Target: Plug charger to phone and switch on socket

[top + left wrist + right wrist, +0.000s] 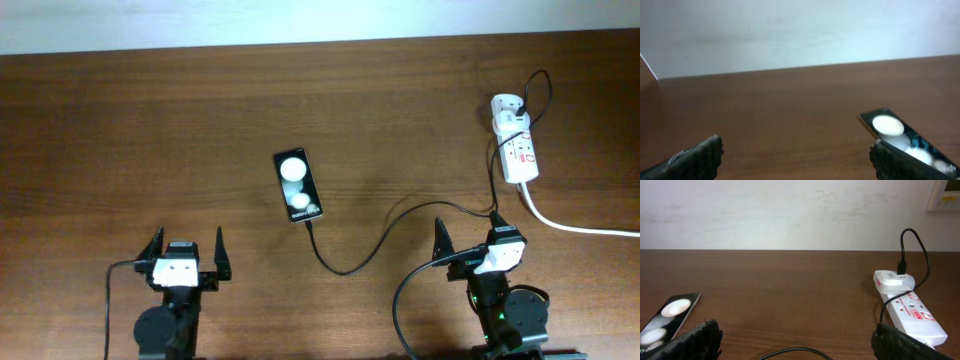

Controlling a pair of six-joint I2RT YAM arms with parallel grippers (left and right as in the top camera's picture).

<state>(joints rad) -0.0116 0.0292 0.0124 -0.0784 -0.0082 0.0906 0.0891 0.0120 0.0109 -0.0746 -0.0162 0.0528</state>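
both tools rest near the near edge of the surface (120,120). the left tool (188,246) has its fingers spread wide with nothing between them, and the right tool (468,238) is the same, apart and empty.

the phone (298,185) lies flat, face up, around the middle of the surface, a little toward the left. the power strip (520,152) lies close to the far right corner, with its adapter (508,106) at the far end and the thick white cord (580,228) trailing off the right edge. the charger cable (380,240) leaves the adapter, comes down beside the strip, passes just beside the right tool's fingers, then sags toward the near edge and rises to the phone's near short end. its tip meets the phone there, but you cannot tell whether it is fully seated.

watch that cable. it runs so close to the right tool that a reach toward the strip could catch it and drag the phone, or pull the tip free. if you push the tip in, the phone is unbraced and will probably slide toward the far edge. the strip looks light, so an off-centre press could tip or shift it. its switch is too small to make out here.
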